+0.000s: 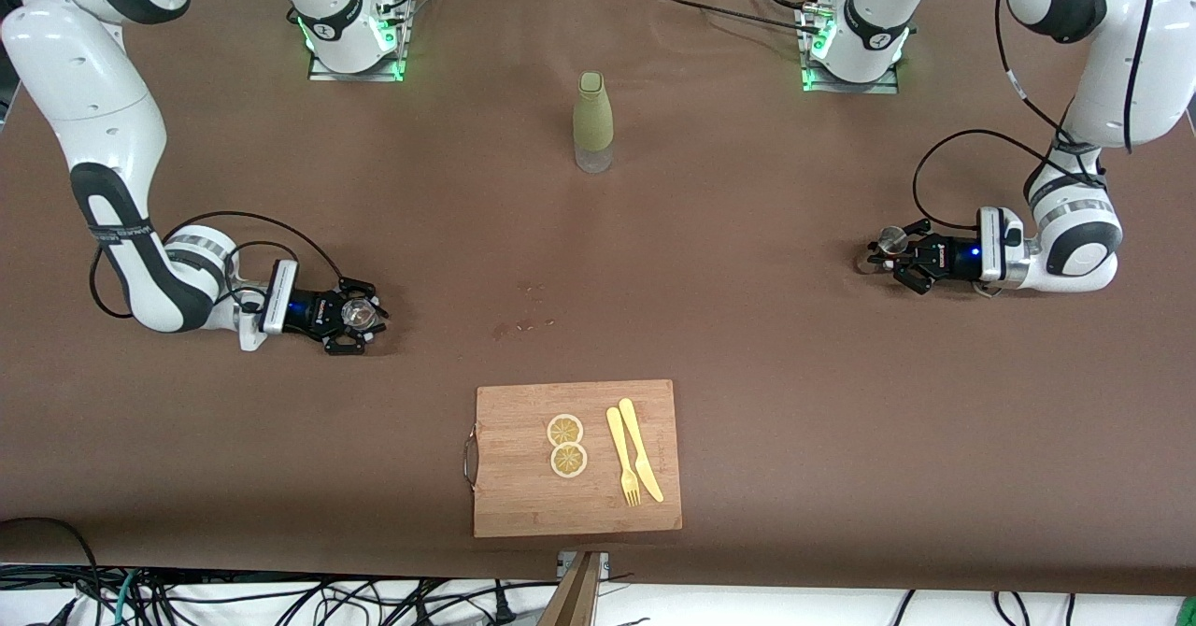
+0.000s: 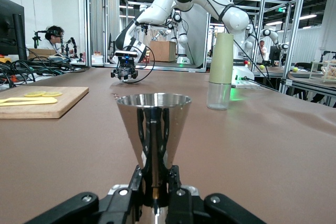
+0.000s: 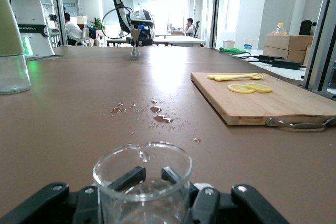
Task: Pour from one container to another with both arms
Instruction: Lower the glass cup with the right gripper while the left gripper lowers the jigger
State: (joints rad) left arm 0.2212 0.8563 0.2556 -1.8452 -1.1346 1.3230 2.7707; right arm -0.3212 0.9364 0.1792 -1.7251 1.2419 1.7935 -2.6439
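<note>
A conical metal measuring cup (image 1: 889, 238) is held just above the brown table toward the left arm's end. My left gripper (image 1: 888, 254) lies low at the table, shut on it. In the left wrist view the fingers (image 2: 137, 179) clamp the narrow waist of the cup (image 2: 153, 121). Toward the right arm's end, my right gripper (image 1: 360, 316) is also low, shut on a clear glass beaker (image 1: 358, 310). The right wrist view shows the beaker (image 3: 143, 182) between the fingers (image 3: 131, 178), a few drops on its inner wall.
A green-sleeved bottle (image 1: 593, 121) with a clear base stands mid-table near the bases. Small wet spots (image 1: 528, 322) mark the cloth at the centre. A wooden cutting board (image 1: 523, 500) at the near edge carries two lemon slices (image 1: 566, 444) and a yellow fork and knife (image 1: 633, 458).
</note>
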